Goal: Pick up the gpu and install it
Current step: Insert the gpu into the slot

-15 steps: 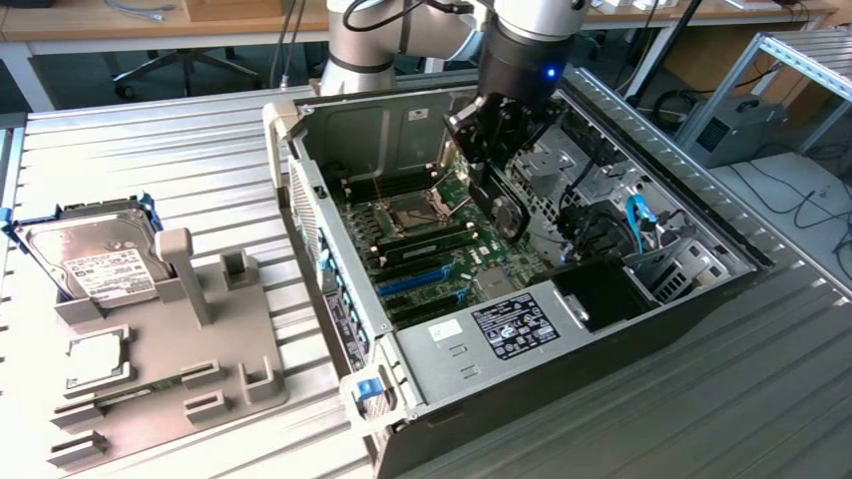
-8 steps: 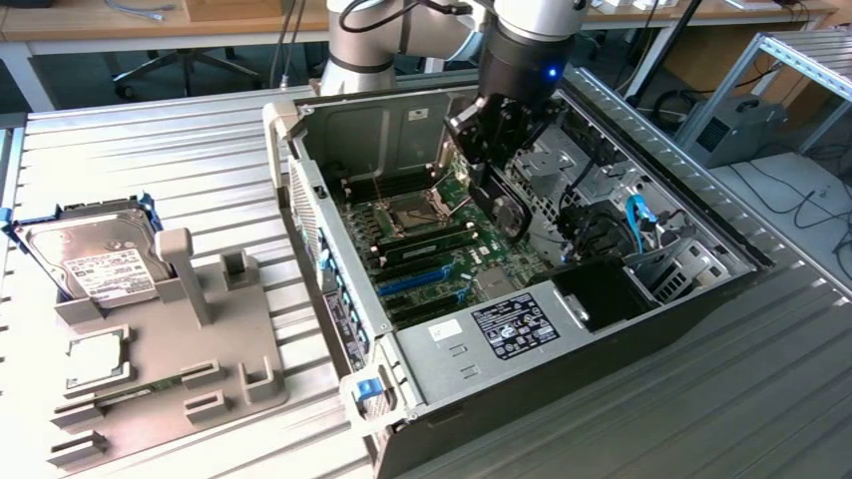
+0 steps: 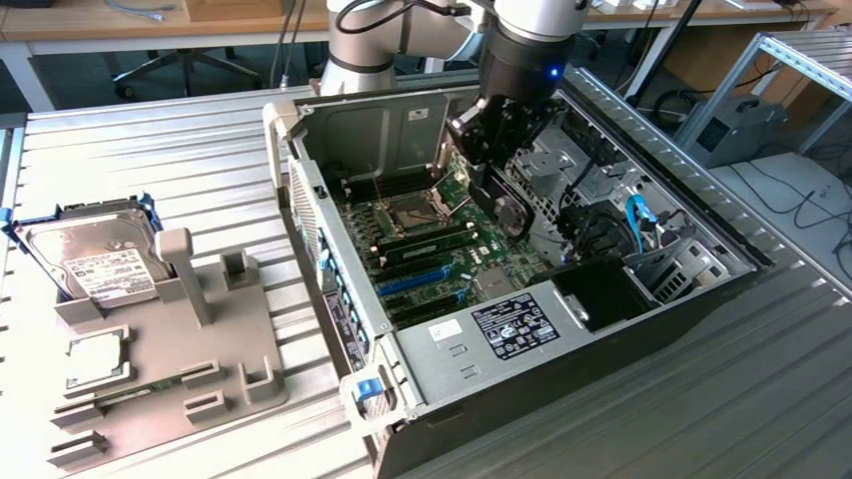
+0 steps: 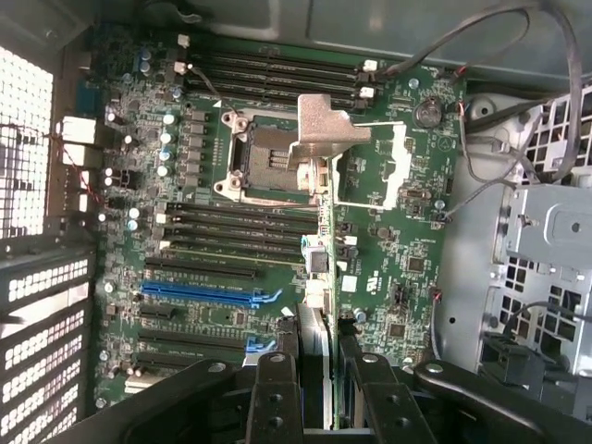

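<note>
My gripper point(image 3: 490, 160) hangs inside the open computer case point(image 3: 319, 230), above the motherboard point(image 3: 440, 249). It is shut on the gpu point(image 3: 508, 205), a dark flat card held on edge below the fingers. The wrist view looks down the card's thin edge point(image 4: 314, 328) between my two black fingers point(image 4: 276, 398), out to its silver bracket point(image 4: 328, 125) at the far end. The card floats over the board beside the CPU socket point(image 4: 259, 157), clear of the blue expansion slots point(image 4: 199, 296).
A silver hard drive with a white label point(image 3: 100, 259) lies on a grey fixture tray point(image 3: 174, 369) at the exterior view's left. Inside the case are memory slots point(image 4: 268, 79), drive cages with cables point(image 3: 639, 225) and a labelled power supply point(image 3: 513, 324).
</note>
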